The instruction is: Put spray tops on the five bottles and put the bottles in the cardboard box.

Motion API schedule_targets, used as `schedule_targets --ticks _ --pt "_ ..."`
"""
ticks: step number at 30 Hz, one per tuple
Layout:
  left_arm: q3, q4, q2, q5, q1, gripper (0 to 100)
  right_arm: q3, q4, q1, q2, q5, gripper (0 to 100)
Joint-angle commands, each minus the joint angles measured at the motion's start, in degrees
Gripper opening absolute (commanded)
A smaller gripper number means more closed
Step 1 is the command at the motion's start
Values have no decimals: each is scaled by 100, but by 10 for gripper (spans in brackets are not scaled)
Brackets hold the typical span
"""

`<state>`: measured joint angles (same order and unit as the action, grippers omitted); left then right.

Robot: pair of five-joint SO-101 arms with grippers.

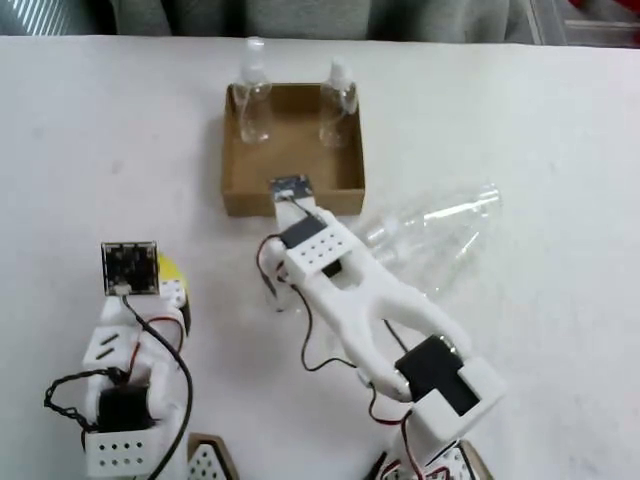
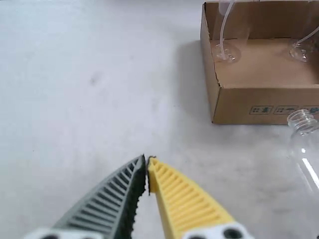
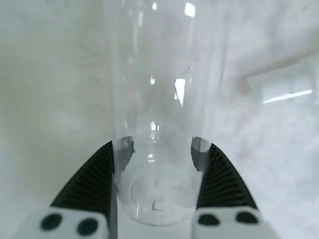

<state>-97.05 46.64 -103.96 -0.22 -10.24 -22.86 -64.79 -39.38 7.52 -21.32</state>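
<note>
The cardboard box (image 1: 236,160) sits at the table's far middle. Two clear bottles with spray tops (image 1: 253,100) (image 1: 338,100) stand inside it along its far wall. My right gripper (image 3: 159,144) is just in front of the box, shut on a clear bottle (image 3: 157,99) whose body sits between its black fingers (image 3: 99,174). In the left wrist view that bottle (image 2: 305,144) shows an open neck with no spray top. At the near left my left gripper (image 2: 147,162) rests low over bare table, its grey and yellow fingers shut together on nothing.
More clear bottles (image 1: 430,235) lie on their sides to the right of the box, beside the right arm (image 1: 370,310). The left arm (image 1: 130,340) stands at the near left. White table stretches open to the left of the box.
</note>
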Motion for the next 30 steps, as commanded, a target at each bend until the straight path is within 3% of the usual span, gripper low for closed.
schedule_targets --ticks 1,3,9,14,25,30 --pt "9 0 -75 -35 66 35 -44 356 -189 -57 105 18" --pt "9 0 -75 -35 66 35 -9 409 -277 119 167 29" --pt "9 0 -75 -35 66 35 114 391 -699 488 809 224" --pt "9 0 -75 -35 66 35 123 295 -1068 286 1547 311" --pt "9 0 -75 -35 66 35 97 -4 -1059 -409 1688 328" --pt "9 0 -75 -35 66 35 123 -365 -1042 -901 2084 327"
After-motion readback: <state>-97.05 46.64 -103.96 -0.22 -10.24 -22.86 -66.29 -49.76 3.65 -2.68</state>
